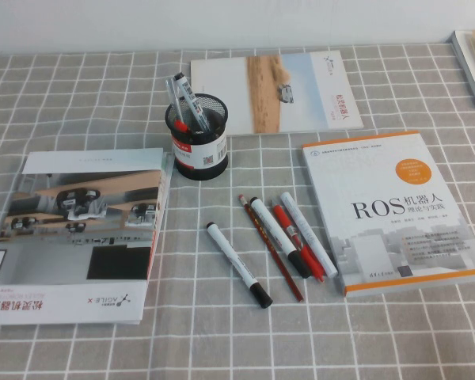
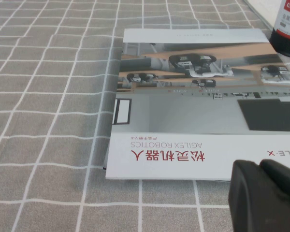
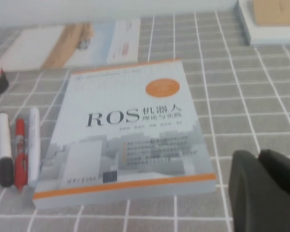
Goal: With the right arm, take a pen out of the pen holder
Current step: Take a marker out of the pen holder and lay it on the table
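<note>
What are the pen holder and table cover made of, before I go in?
Pen holder: black metal mesh, likely; see-through perforated wall, printed label band. Table cover: woven cloth, matte grey check. Left end effector shut beside brochure; right end effector shut beside ROS book.

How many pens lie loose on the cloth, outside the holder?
5. The lone marker lies apart; four lie together beside the ROS book: brown pen, second marker, red pen, white pen. None looks hidden. Left gripper hovers by the brochure, right gripper by the book.
</note>
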`<action>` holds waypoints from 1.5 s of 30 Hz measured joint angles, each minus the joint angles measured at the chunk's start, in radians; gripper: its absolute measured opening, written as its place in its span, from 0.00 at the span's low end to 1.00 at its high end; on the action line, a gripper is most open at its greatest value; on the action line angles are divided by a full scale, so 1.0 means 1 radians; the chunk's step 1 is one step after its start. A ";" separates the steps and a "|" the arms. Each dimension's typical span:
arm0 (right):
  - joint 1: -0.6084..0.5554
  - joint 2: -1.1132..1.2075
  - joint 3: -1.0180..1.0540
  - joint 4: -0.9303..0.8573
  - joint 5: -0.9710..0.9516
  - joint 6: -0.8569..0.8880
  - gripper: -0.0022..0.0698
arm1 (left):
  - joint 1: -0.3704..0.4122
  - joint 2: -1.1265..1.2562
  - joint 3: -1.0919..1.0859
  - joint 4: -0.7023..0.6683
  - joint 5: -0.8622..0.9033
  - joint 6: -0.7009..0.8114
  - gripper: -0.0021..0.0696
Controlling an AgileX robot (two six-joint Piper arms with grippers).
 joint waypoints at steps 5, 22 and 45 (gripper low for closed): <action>-0.010 -0.114 0.011 0.000 0.075 0.000 0.01 | 0.000 0.000 0.000 0.000 0.000 0.000 0.02; -0.052 -0.211 0.036 -0.058 0.266 0.000 0.01 | 0.000 0.000 0.000 0.000 0.000 0.000 0.02; -0.052 -0.211 0.036 -0.058 0.283 0.000 0.01 | 0.000 0.000 0.000 0.000 0.000 0.000 0.02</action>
